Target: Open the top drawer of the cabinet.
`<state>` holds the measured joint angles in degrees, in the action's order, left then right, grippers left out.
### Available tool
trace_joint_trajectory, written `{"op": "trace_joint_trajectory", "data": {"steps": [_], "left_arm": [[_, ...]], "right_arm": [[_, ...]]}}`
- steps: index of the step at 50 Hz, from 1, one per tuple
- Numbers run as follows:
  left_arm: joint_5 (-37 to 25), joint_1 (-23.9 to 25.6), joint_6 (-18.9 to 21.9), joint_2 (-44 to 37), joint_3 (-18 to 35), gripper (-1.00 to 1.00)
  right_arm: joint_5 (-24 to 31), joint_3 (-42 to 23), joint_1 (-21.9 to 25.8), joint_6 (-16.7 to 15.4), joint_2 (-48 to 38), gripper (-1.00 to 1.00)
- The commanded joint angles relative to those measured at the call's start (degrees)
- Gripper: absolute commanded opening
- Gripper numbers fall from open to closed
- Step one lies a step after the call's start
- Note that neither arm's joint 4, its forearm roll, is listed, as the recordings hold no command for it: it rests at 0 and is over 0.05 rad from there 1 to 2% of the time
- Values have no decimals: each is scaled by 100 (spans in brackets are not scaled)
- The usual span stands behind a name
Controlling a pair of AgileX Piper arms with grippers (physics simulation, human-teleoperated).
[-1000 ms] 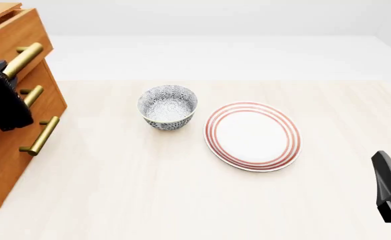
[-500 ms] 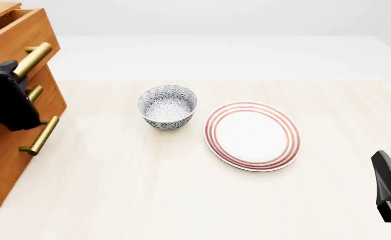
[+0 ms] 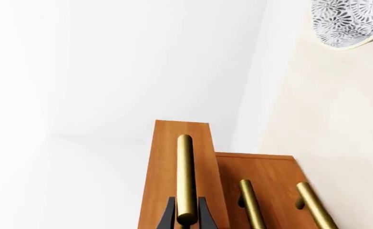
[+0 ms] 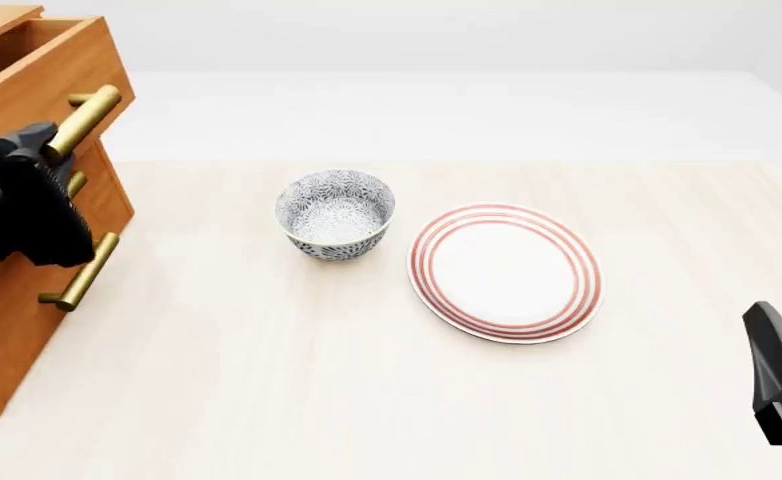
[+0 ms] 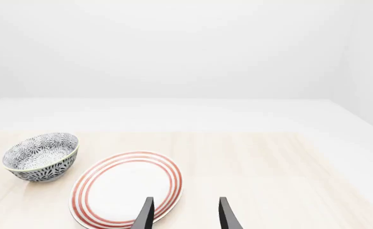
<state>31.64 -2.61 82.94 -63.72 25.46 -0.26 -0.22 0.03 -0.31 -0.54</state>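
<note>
The cabinet (image 4: 24, 260) stands at the far left edge of the table (image 4: 364, 400), and the top drawer (image 4: 38, 75) juts out beyond the two lower drawers, its front face well forward of theirs. The left gripper (image 3: 186, 217) is clamped on the brass handle (image 3: 185, 179) of that top drawer, one dark finger on each side of the bar, pressed tight against it near one end. From the front, the black left arm (image 4: 18, 215) covers part of the cabinet's front, and its tip meets the lower end of the handle. Two more brass handles sit on the drawers below, the middle handle (image 3: 251, 202) and the bottom handle (image 3: 314, 207), both untouched. Out on the table, a blue-and-white patterned bowl (image 4: 336, 214) sits upright near the middle, with a white plate (image 4: 505, 271) ringed in red just to its right, the two close but apart. Over on the right, the right gripper (image 5: 186, 214) hangs low near the table's near edge, its fingers spread with clear space between them and nothing in that gap, pointing toward the plate.
</note>
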Motion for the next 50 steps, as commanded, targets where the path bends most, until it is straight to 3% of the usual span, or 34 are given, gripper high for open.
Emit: {"op": "trace_joint_trajectory", "data": {"steps": [1, 50], "left_arm": [[-15, 173, 112, 311, -351, -100], [203, 865, 211, 307, -422, -100]], "right_arm": [[5, 3, -3, 9, 7, 100], [5, 3, -2, 10, 7, 100]]}}
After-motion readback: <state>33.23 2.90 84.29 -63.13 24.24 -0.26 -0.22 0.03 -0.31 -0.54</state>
